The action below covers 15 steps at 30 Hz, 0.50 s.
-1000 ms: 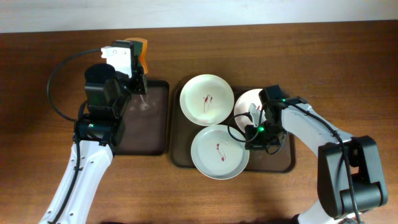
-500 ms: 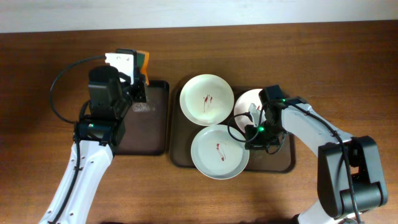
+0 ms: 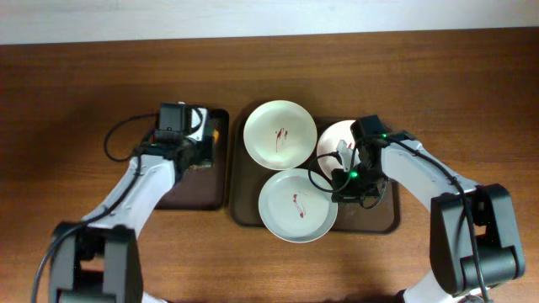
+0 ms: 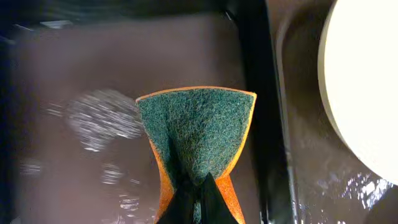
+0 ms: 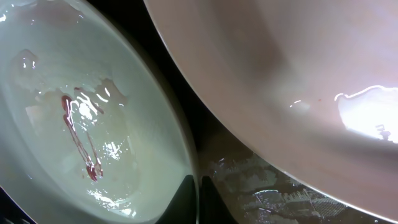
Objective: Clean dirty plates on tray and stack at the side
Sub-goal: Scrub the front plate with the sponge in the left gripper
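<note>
tray (image 3: 381, 215) holds three plates (image 3: 280, 135) — sponge (image 4: 196, 129) over black tray (image 3: 195, 190)

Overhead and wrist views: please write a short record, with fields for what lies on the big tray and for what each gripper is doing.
on brown tray: white plate and green plate, both red-smeared; third plate, partly hidden by the right arm
left gripper: shut on sponge, over black tray
right gripper: shut on the green plate's rim
stacked at side: nothing yet

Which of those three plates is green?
The pale grey-green round plate, lowest in the overhead view; the upper-left white plate and right-hand pale pink plate differ.
</note>
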Tool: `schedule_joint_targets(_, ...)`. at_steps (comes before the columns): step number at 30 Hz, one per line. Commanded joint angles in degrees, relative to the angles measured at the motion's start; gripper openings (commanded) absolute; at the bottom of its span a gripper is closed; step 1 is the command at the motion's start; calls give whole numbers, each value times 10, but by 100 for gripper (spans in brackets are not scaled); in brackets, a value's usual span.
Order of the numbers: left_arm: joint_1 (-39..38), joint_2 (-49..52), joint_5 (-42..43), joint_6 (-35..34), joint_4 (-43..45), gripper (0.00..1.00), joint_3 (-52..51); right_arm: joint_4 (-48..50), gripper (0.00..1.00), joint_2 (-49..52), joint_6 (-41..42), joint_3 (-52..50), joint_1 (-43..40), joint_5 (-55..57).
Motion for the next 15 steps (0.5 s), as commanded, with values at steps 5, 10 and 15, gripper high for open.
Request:
schedule_joint_targets(5,-57,35,24,5,-7,0,9,2,4,4,2,-5,3,-3)
schedule_joint_targets(10,-63,33,24,5,-10,0,10,2,4,4,2,-5,3,-3)
schedule_joint_targets(15,-61,-9,-21,5,-10,0,10,2,4,4,2,-5,3,-3)
